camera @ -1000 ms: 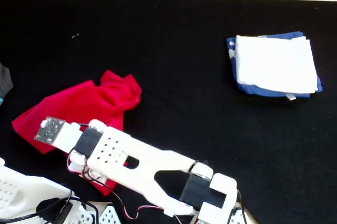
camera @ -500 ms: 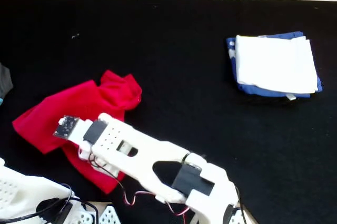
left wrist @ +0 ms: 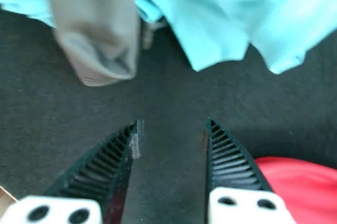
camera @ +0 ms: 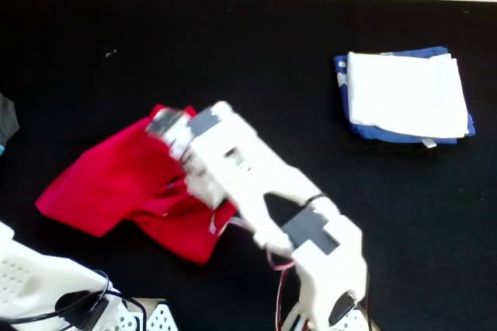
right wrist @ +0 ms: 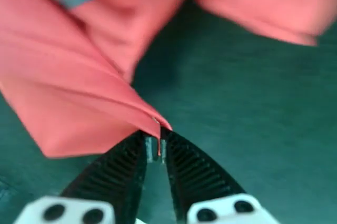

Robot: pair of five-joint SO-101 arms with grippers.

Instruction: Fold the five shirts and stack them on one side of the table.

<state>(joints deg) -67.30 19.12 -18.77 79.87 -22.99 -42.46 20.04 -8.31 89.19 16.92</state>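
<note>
A red shirt (camera: 116,183) lies crumpled at the table's front left. My right arm stretches over it, and my right gripper (right wrist: 156,142) is shut on a pinched fold of the red shirt (right wrist: 79,82), lifted off the black cloth. A folded stack (camera: 405,95) with a white shirt on a blue one sits at the back right. My left gripper (left wrist: 171,132) hangs open over bare black cloth, with a light blue shirt (left wrist: 210,8) and a grey shirt (left wrist: 95,29) just beyond its fingertips and a corner of the red shirt (left wrist: 300,187) beside it.
The black tablecloth (camera: 256,51) covers the whole table, with open room in the middle and at the back left. A dark grey bit of cloth (camera: 6,117) shows at the left edge. The left arm's white base (camera: 39,292) sits at the front left corner.
My right arm has swung from the shirt's left front up and to the right, dragging the pinched red fabric with it. The shirt has shifted right and changed shape.
</note>
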